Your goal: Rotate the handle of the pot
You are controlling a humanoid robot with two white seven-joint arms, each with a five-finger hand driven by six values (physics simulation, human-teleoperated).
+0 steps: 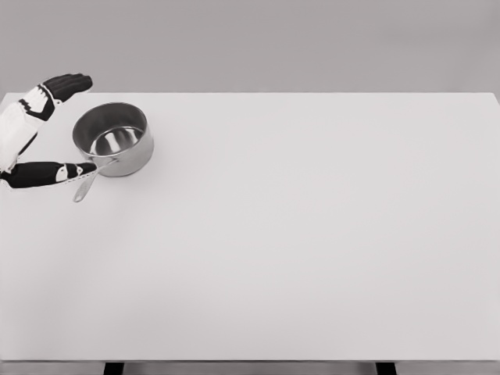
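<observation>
The steel saucepan (113,139) at the tabletop's (312,234) far left corner looks rigid, slick and fairly light, best turned by its thin handle (86,184) pointing toward the robot. The left hand (35,129) brackets it, fingers (66,84) spread, gripping nothing. The tabletop is smooth white against a grey wall (273,39).

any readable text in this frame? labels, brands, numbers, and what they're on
None. The steel pot, its handle, the left hand and the white table carry no legible words, numbers or signs in the head view.
</observation>
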